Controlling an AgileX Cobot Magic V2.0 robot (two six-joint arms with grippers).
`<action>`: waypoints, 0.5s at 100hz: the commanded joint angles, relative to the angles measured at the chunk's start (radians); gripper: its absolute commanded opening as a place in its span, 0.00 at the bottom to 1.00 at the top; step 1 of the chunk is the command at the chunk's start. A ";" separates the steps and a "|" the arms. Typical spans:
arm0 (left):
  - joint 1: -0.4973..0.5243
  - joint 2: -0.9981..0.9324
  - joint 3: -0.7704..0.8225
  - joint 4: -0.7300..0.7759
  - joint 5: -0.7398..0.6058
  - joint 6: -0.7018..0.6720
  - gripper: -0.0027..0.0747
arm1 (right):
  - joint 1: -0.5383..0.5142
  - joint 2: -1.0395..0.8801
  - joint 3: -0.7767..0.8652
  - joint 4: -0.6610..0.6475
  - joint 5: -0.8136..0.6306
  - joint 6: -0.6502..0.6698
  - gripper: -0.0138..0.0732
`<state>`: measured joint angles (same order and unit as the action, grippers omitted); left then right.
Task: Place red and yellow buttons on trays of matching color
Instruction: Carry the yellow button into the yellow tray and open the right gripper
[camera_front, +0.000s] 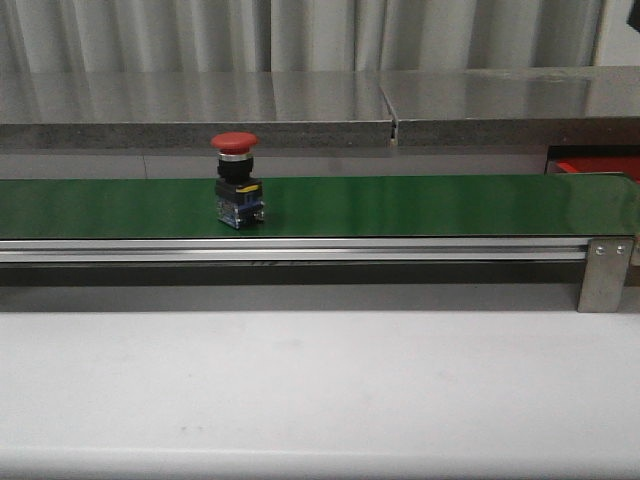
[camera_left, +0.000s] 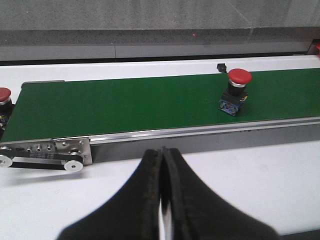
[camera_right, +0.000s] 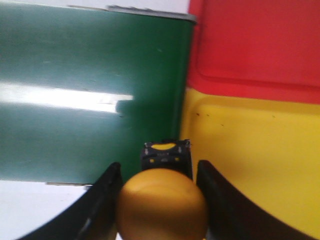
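- Even, soft light; faint shadows under the green belt.
- Right wrist view is blurred, with a white glare streak across the belt.
- The yellow button looms unfocused.

No lettering, brand mark or number is legible in any view. The blue-and-yellow base of the red button on the green conveyor belt may carry a label, but it is too small and blurred to read.

A factory-style test bench: green conveyor belt (aluminium-framed) on a white table.
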<state>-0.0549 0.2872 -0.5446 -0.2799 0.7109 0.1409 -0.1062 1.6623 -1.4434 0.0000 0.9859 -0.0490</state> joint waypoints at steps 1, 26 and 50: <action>-0.007 0.009 -0.027 -0.020 -0.075 -0.009 0.01 | -0.062 -0.054 0.000 0.025 -0.071 0.000 0.36; -0.007 0.009 -0.027 -0.020 -0.075 -0.009 0.01 | -0.186 -0.019 0.077 0.105 -0.154 0.000 0.36; -0.007 0.009 -0.027 -0.020 -0.075 -0.009 0.01 | -0.187 0.024 0.138 0.109 -0.284 0.000 0.36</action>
<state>-0.0549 0.2872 -0.5446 -0.2799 0.7109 0.1409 -0.2886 1.7151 -1.2895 0.0997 0.7792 -0.0468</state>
